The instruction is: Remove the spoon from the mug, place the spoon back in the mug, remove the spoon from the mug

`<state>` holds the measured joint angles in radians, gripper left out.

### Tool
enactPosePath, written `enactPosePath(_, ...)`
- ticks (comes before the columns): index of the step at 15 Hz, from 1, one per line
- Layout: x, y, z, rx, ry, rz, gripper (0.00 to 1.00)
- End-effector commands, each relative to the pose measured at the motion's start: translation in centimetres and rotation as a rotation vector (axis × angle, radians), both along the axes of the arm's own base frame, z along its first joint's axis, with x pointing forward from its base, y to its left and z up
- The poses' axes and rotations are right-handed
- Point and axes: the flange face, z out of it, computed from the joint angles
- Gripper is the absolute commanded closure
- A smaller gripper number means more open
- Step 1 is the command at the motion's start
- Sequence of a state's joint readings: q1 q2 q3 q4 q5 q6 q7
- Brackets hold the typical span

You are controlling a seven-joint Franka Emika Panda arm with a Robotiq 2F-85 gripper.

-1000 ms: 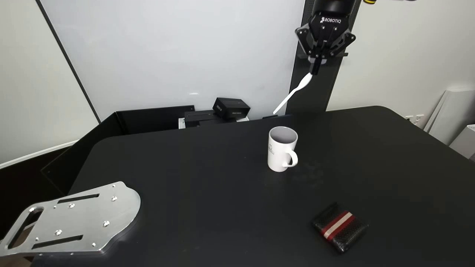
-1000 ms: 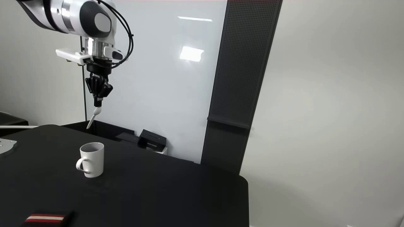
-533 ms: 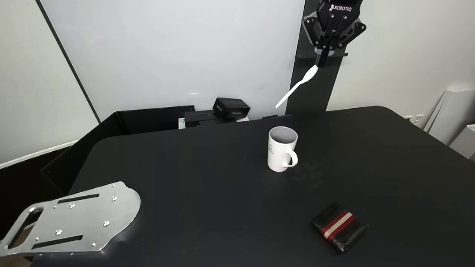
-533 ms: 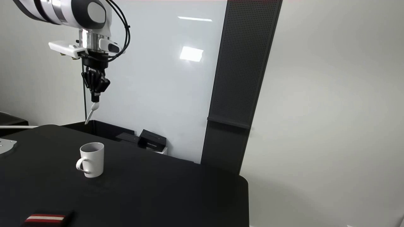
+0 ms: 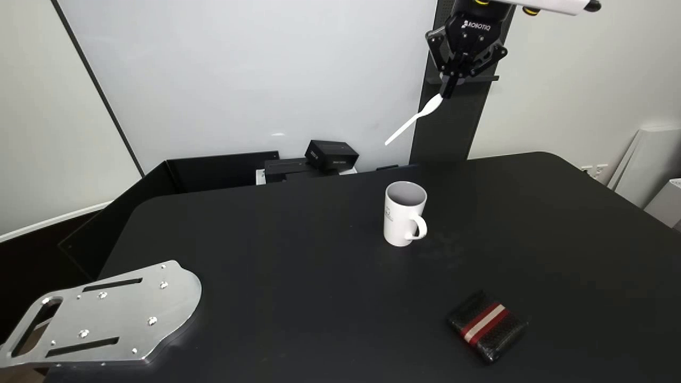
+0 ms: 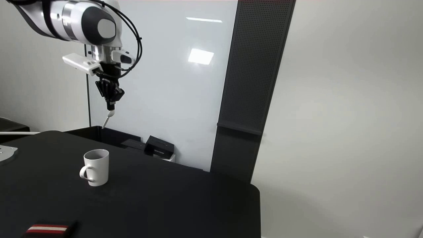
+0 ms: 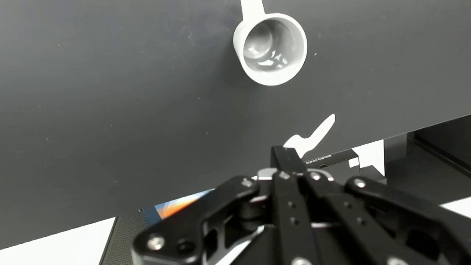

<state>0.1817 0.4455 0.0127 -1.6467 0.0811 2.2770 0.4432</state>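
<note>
While the mug stands upright on the bench, near the far edge and between the two far corners, the pincer is raised well above, its jaws pressed together on the bowl end of the white spoon. The spoon's thin stem slants down to a free tip, which shows higher than the mug's rim in both exterior views; in the wrist view spoon and mug are apart, with dark bench top between them. Whether the spoon hangs over the bench or past its far edge, I cannot tell. The mug's handle points away from that edge, and its mouth faces up. A flat black block with a red and white band lies farther from the far edge than the mug. In an exterior view, a metal plate juts out over the left edge of the bench, and small black boxes sit just beyond the far edge. The arm comes in from the upper left in an exterior view.
</note>
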Motion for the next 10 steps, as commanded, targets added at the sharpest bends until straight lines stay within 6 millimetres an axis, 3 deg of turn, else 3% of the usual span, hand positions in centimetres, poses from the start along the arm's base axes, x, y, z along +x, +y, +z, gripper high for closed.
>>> enactPosePath(1, 2.6, -1.7, -1.8, 0.026, -0.016, -0.009, 1.00)
enactPosePath(10, 8.2, -9.6, -9.6, 0.167, 0.083, 0.028, 1.00)
